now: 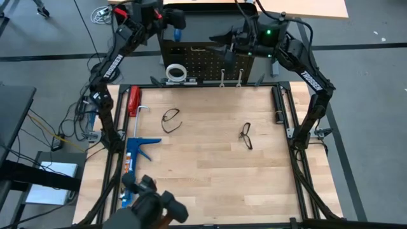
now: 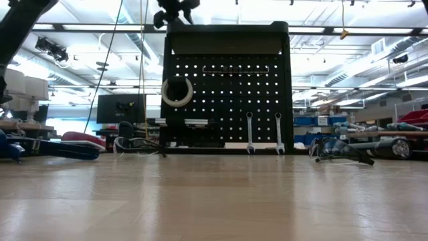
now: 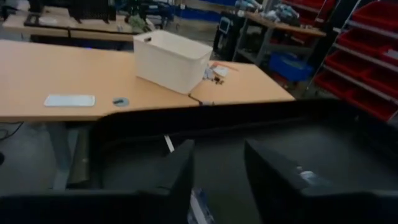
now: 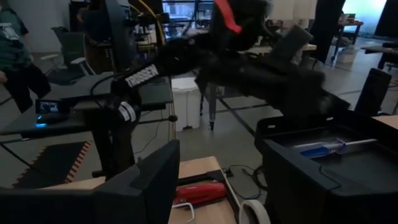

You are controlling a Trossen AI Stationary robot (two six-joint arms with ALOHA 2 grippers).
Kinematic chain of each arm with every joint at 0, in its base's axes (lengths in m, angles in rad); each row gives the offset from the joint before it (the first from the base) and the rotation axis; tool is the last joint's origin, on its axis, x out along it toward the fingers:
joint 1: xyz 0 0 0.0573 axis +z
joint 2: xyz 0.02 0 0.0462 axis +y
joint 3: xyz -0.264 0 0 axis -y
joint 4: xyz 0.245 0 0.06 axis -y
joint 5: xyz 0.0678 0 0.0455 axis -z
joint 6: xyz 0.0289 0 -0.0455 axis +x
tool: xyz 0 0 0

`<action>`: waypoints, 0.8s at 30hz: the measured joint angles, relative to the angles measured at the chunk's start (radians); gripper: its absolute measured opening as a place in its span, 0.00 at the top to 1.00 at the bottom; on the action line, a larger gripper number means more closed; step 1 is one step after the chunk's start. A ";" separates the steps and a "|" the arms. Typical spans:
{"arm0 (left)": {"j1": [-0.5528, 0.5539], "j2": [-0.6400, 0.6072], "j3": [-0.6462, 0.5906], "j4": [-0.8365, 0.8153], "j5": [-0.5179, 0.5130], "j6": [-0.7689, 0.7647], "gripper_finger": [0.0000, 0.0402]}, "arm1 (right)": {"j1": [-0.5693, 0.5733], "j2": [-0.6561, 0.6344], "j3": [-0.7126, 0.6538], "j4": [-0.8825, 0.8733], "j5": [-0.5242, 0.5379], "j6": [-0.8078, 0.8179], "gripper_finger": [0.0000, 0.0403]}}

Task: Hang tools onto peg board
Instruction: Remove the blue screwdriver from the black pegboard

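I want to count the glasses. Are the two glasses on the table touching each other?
Apart. The high view shows one pair of safety glasses lying left of centre and the other pair farther right, with bare wooden tabletop plainly between them.

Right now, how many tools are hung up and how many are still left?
Done: white tape roll and two wrenches hang on the peg board. The blue-handled screwdriver lies on its top shelf. Both grippers, left and right, hold nothing. Left: two glasses, a blue caulk gun, a red-handled tool and a flashlight on the table.

The 2 arms are dark, jointed tubes with white "TROSSEN" lettering (1 link each), black cables along them, and a green light on the right arm [image 1: 269,32].
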 joint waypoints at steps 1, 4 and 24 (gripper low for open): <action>0.000 0.007 0.000 -0.004 0.002 0.000 0.60 | 0.002 0.000 0.000 0.000 0.000 -0.001 0.43; -0.006 0.027 0.000 -0.014 0.028 -0.001 0.51 | 0.007 0.000 0.000 0.000 0.000 -0.004 0.43; -0.057 0.025 0.004 0.056 0.094 0.438 0.40 | 0.007 0.000 0.000 0.001 -0.001 -0.004 0.43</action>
